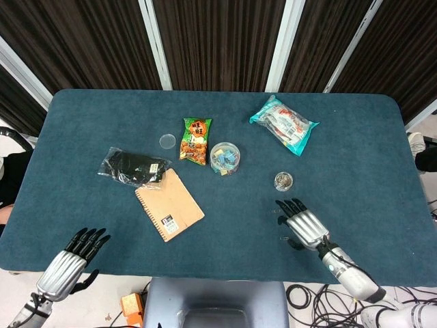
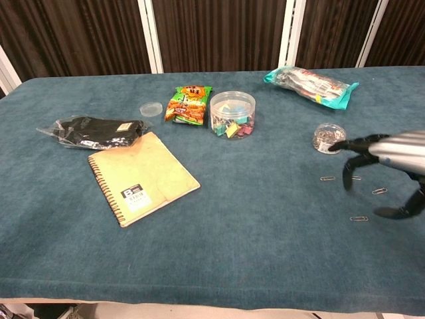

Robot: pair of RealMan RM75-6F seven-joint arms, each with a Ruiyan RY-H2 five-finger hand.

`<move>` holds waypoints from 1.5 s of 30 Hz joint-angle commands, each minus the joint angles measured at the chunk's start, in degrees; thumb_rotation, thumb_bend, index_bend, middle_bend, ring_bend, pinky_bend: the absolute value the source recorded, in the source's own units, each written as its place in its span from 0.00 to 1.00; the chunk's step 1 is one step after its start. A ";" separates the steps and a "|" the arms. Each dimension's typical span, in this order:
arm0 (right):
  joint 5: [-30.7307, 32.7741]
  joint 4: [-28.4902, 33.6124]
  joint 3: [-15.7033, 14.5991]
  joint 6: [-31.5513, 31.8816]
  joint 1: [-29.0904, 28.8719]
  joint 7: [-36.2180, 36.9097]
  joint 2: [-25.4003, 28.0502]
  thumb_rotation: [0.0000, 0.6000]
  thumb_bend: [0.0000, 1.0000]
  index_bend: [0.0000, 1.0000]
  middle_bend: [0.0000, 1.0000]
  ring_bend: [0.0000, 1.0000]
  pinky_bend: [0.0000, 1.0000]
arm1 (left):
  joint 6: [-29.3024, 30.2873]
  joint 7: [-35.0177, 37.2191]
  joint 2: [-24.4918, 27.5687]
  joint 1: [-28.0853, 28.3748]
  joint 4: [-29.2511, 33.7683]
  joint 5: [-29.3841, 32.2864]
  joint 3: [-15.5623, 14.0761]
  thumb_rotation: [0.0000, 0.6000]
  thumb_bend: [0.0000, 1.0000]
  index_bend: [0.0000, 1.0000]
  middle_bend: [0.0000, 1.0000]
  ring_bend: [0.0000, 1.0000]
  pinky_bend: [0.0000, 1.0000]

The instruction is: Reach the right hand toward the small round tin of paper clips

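Right hand [image 1: 302,224]: palm down, fingers spread and empty, hovering near the table's front edge, well short of the tin.
Left hand [image 1: 68,262]: fingers apart, holding nothing, at the table's front-left corner.
Small round clear tin of paper clips [image 1: 284,181]: upright on the blue table [image 1: 355,157], beyond the right hand's fingertips.
Loose paper clips [image 2: 359,218]: scattered under the right hand.

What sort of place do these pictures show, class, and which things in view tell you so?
Probably a robot test or teleoperation room, not an office or home. A table in blue cloth stands before dark ribbed wall panels, cables trail on the floor, and stationery such as a notebook and the tin of paper clips is laid out like props.
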State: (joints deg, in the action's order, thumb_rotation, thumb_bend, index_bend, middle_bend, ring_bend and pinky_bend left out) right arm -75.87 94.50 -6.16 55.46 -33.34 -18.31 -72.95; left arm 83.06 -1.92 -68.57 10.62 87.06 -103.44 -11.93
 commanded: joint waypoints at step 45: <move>-3.19 -10.52 2.03 -4.04 2.26 2.31 -7.46 1.00 0.33 0.55 0.00 0.00 0.00 | -0.26 0.16 -2.47 -2.33 -4.39 -2.67 -1.25 1.00 0.39 0.00 0.00 0.00 0.00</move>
State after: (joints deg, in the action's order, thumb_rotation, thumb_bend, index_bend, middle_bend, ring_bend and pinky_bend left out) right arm -79.08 84.01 -4.15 51.43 -31.09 -15.97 -80.38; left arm 82.79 -1.83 -71.06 8.30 82.72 -106.11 -13.17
